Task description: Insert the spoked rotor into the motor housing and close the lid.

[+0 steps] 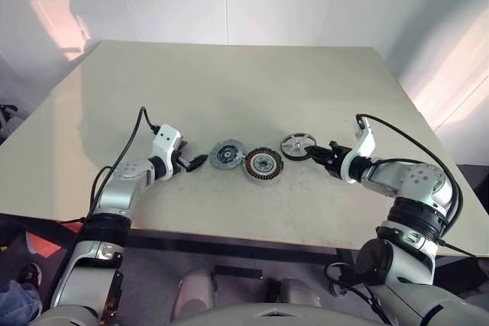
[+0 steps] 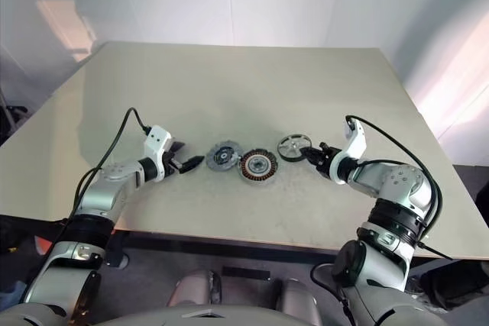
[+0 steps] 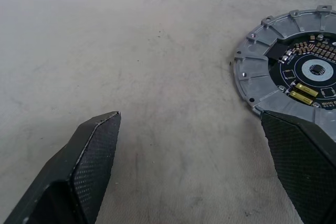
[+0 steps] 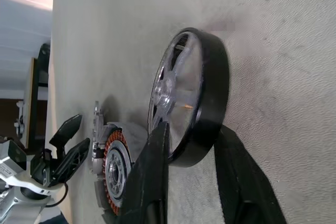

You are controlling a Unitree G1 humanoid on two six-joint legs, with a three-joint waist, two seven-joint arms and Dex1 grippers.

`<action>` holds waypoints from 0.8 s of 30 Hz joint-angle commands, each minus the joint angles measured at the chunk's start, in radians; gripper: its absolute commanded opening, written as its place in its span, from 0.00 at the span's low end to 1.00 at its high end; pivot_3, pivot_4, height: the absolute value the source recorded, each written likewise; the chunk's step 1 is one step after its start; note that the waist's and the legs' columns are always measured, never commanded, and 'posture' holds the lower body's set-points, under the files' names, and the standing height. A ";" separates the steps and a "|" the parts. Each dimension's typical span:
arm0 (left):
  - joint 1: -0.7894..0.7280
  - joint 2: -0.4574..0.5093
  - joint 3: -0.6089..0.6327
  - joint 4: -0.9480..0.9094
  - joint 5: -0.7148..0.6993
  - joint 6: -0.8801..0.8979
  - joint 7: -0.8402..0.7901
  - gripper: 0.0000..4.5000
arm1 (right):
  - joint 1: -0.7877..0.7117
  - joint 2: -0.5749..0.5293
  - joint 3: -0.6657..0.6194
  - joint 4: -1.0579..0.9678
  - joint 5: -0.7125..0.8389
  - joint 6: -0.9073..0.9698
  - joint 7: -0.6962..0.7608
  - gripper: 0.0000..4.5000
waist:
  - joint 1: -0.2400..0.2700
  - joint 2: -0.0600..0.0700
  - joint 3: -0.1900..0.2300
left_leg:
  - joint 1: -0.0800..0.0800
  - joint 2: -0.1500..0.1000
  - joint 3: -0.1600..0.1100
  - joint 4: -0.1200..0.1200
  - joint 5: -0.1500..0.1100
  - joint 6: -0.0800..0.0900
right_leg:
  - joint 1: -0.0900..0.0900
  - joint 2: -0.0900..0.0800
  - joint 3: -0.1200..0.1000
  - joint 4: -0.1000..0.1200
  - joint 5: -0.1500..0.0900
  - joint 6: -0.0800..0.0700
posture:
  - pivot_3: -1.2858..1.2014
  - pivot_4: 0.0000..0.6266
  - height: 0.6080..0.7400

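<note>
Three parts lie in a row on the beige table (image 1: 229,82). The lid (image 1: 227,154) is a grey disc with a dark centre, also seen close up as the lid (image 3: 257,72). Right of it stands the motor housing (image 1: 263,166) with copper windings inside. Further right lies the spoked rotor (image 1: 298,146), flat on the table. My right gripper (image 4: 191,129) is shut on the rotor's dark rim (image 4: 212,87), one finger over the spoked face, the other outside the rim. My left gripper (image 1: 195,162) stands open just left of the lid, holding nothing.
The table's front edge (image 1: 252,238) runs close below both arms. Black cables loop from each wrist. Bare tabletop stretches behind the parts up to the white wall.
</note>
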 commanded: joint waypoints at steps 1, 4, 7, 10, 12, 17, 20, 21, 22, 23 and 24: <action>-0.013 0.014 0.013 -0.032 -0.002 -0.011 -0.001 1.00 | -0.025 -0.002 -0.005 -0.009 0.029 -0.015 0.001 0.06 | 0.000 0.000 0.000 | 0.000 0.000 0.000 0.000 0.000 0.000 | 0.000 0.000 0.000 0.000 0.000 0.000 | 0.52 0.00 1.00; -0.011 0.015 0.014 -0.032 -0.003 -0.012 -0.001 1.00 | -0.046 0.003 -0.032 -0.026 0.059 -0.005 0.010 0.07 | 0.000 0.000 0.000 | 0.000 0.000 0.000 0.000 0.000 0.000 | 0.000 0.000 0.000 0.000 0.000 0.000 | 0.52 0.00 1.00; -0.010 0.013 0.013 -0.030 -0.002 -0.013 0.000 1.00 | -0.113 0.025 -0.141 -0.011 0.112 0.013 -0.004 0.07 | -0.001 0.001 0.000 | 0.000 0.000 0.000 0.000 0.000 0.000 | 0.000 0.000 0.000 0.000 0.000 0.000 | 0.52 0.00 1.00; -0.011 0.011 0.012 -0.028 -0.002 -0.013 -0.001 1.00 | -0.156 0.038 -0.197 -0.032 0.151 0.076 -0.004 0.07 | -0.001 0.001 0.000 | 0.000 0.000 0.000 0.000 0.000 -0.001 | -0.001 0.000 0.000 0.000 0.000 0.000 | 0.52 0.00 1.00; -0.011 0.012 0.011 -0.027 -0.002 -0.014 -0.003 1.00 | -0.147 0.037 -0.165 -0.080 0.205 0.113 0.011 0.07 | 0.000 0.001 0.000 | 0.000 0.000 0.000 -0.001 0.000 -0.001 | -0.001 0.000 0.000 0.000 0.000 0.000 | 0.52 0.00 1.00; -0.019 0.012 0.007 -0.021 0.001 -0.014 -0.006 1.00 | -0.056 0.038 -0.023 -0.135 0.384 0.121 -0.064 0.07 | 0.002 0.001 0.000 | 0.000 0.000 0.000 -0.004 0.001 -0.001 | -0.002 0.000 0.000 -0.001 0.003 -0.006 | 0.52 0.00 1.00; -0.019 0.011 0.005 -0.020 0.002 -0.016 -0.007 1.00 | -0.005 0.039 0.033 -0.144 0.485 0.121 -0.135 0.07 | 0.002 0.001 0.000 | 0.000 -0.001 0.000 -0.005 0.001 -0.002 | -0.002 0.000 0.000 -0.002 0.002 -0.004 | 0.52 0.00 1.00; -0.017 0.011 0.005 -0.022 0.002 -0.016 -0.007 1.00 | 0.007 0.042 0.043 -0.142 0.513 0.121 -0.162 0.07 | 0.002 0.001 0.000 | 0.000 -0.001 0.000 -0.006 0.001 -0.002 | -0.002 0.000 0.000 -0.002 0.001 -0.001 | 0.52 0.00 1.00; -0.016 0.011 0.005 -0.024 0.002 -0.016 -0.006 1.00 | 0.020 0.046 0.054 -0.142 0.541 0.121 -0.188 0.07 | 0.002 0.001 0.000 | 0.000 -0.001 0.000 -0.006 0.002 -0.003 | -0.002 0.000 0.000 -0.002 0.000 0.000 | 0.52 0.00 1.00; -0.014 0.010 0.005 -0.026 0.002 -0.016 -0.006 1.00 | 0.029 0.048 0.062 -0.142 0.566 0.121 -0.209 0.07 | 0.002 0.001 0.000 | 0.000 -0.001 0.000 -0.006 0.002 -0.003 | -0.002 0.000 0.000 -0.002 0.000 0.000 | 0.52 0.00 1.00; -0.013 0.010 0.005 -0.028 0.002 -0.015 -0.005 1.00 | 0.040 0.051 0.070 -0.141 0.589 0.121 -0.234 0.07 | 0.002 0.001 0.000 | 0.000 -0.001 0.000 -0.007 0.002 -0.004 | -0.003 0.000 0.000 -0.002 0.000 0.000 | 0.52 0.00 1.00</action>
